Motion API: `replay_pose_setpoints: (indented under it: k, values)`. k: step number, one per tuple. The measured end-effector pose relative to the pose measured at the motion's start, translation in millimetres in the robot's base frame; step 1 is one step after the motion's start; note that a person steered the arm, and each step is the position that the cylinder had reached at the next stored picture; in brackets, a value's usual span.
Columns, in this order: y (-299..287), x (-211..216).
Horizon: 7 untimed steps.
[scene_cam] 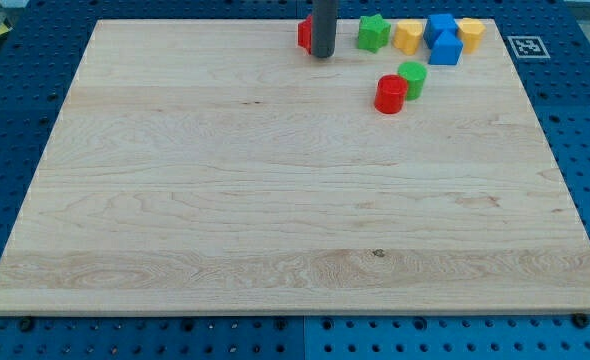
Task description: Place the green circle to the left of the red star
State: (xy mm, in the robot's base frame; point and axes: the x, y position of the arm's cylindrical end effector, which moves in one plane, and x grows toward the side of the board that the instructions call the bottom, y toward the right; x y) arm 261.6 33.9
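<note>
A pale wooden board lies on a blue perforated table, with a black-and-white marker tag just off the board's top right corner.

The green circle sits in the board's upper right part, touching a red cylinder that lies just to its lower left. The red star is at the view's top edge of the board, well to the left of the green circle and mostly hidden behind my rod; only a sliver of red shows, so its shape cannot be confirmed. My tip rests right against that red block, on its right and front side. It is a plain rod: it has no jaws and holds nothing.

To the right along the top edge come a green star, a yellow block, two blue blocks pressed together, and another yellow block.

By count there are two red, two green, two yellow and two blue blocks, eight in all.
</note>
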Motion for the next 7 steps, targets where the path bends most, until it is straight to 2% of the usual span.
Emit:
replay_pose_setpoints:
  k: [1, 3, 6, 7]
  values:
    - [3.5, 0.2]
    - [71.0, 11.6]
    - [188.7, 63.4]
    - [193.6, 73.5]
